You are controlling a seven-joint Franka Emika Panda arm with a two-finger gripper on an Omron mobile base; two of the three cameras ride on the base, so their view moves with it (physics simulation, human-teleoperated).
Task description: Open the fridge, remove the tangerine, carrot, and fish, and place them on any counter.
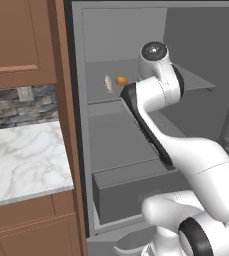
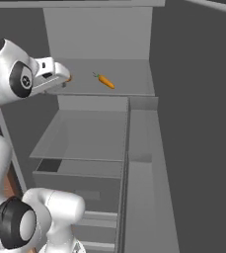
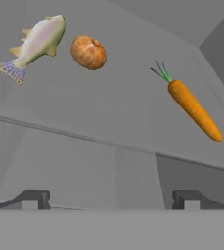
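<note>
Fridge (image 1: 131, 165), tall grey, door open: white arm raised level toward upper shelf, gripper (image 3: 111, 199) spread wide, empty; ahead lie silvery fish (image 3: 34, 43), round orange tangerine (image 3: 88, 52), tapered orange carrot (image 3: 191, 107).

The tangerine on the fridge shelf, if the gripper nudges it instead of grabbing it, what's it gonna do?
The tangerine looks round and lies loose on the flat shelf, so it would probably roll. The fish beside it might stop it.
</note>
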